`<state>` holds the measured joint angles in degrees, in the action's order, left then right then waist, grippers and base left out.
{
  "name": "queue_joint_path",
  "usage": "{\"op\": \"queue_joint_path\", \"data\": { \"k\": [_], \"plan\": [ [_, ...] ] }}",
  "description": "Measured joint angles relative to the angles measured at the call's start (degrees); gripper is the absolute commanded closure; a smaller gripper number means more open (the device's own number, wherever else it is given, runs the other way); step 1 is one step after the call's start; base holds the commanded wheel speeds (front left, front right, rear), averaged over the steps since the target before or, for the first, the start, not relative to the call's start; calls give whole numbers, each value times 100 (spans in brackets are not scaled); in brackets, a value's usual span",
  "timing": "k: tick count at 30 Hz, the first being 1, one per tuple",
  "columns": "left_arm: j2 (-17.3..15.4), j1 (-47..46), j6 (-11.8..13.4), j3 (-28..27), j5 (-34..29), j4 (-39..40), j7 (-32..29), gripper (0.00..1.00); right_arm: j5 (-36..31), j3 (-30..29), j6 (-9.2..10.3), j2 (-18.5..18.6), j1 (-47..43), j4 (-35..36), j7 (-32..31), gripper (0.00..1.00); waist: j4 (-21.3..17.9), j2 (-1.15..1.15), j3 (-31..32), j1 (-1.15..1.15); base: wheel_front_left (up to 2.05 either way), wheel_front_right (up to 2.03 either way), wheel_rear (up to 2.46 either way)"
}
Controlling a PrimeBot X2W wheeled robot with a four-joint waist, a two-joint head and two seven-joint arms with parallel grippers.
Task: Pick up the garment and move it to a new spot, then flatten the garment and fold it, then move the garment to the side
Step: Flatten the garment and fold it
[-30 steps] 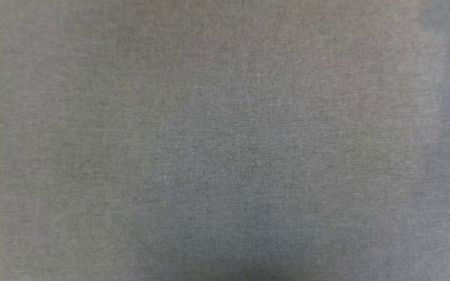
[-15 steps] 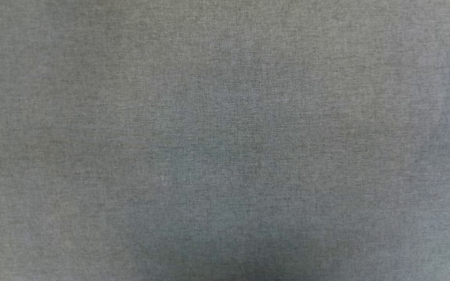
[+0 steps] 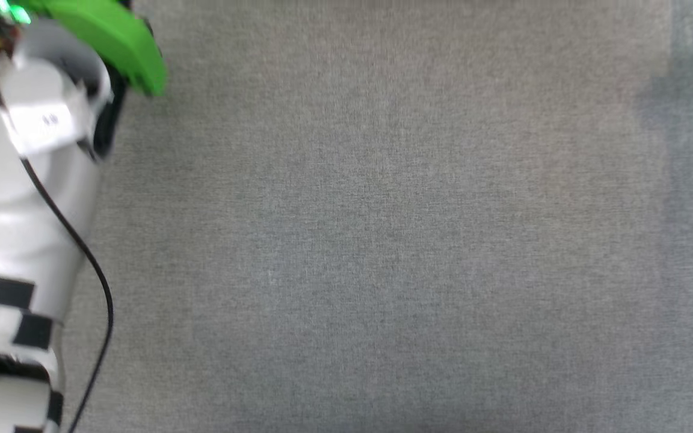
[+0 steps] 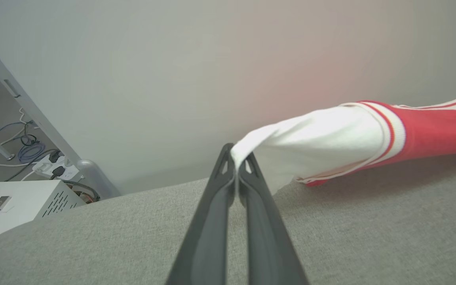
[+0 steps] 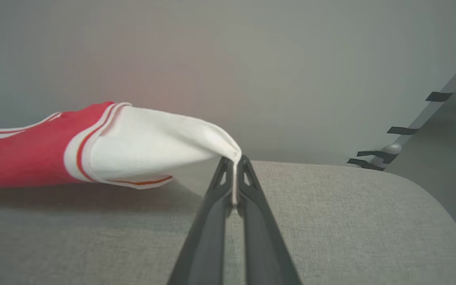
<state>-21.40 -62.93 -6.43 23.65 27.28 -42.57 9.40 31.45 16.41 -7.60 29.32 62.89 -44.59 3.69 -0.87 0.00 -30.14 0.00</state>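
Both hands (image 4: 236, 160) (image 5: 234, 161) on the garment (image 4: 430, 128) sleeve tips

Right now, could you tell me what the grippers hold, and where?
The red T-shirt: the left gripper pinches the end of one white sleeve, the right gripper the other sleeve.

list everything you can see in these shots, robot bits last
garment: one, red with white sleeves, striped trim, spanning between the grippers over the surface
cloth surface: one, grey, beneath garment and grippers
metal box: one, white, vented, lower left of left wrist view
power strip: one, white, on the floor by the box
tape strips: several, black, right edge of right wrist view
left forearm: one, pale with black squares, head view's left
green cover: one, green, on that arm, top left of head view
left gripper: one, dark, shut on a white sleeve
right gripper: one, dark, shut on the other sleeve
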Motion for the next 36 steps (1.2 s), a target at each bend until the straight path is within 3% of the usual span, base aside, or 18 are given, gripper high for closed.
{"op": "queue_joint_path", "data": {
  "k": [10, 24, 29, 31, 36],
  "plan": [
    [-22, 2034, -74, 232, 514, 193, -45, 100, 1007, 358, 0, 353, -2151, 719, -257, 100, 51, 0, 893, 0, 0, 0, 0],
    [-168, 3766, 49, 393, 820, 850, -288, 100, 1697, 390, 0, 689, -4177, 1329, -604, 100, 111, 0, 1973, -1, 0, 0, 0],
    [-387, 4584, 149, 381, 1109, 1373, -592, 100, 2083, 245, 0, 887, -5057, 1784, -1294, 100, 111, 0, 2457, 0, 0, 0, 0],
    [-570, 5153, 190, 397, 1298, 1804, -936, 100, 2379, 108, 0, 984, -5639, 2171, -1855, 100, 103, 0, 2696, 0, 0, 0, 0],
    [-792, 5825, 352, 450, 1515, 2471, -1411, 100, 2529, -103, 1, 1095, -6372, 2574, -2606, 100, 100, 0, 2885, 0, 0, 0, 0]
  ]
}}
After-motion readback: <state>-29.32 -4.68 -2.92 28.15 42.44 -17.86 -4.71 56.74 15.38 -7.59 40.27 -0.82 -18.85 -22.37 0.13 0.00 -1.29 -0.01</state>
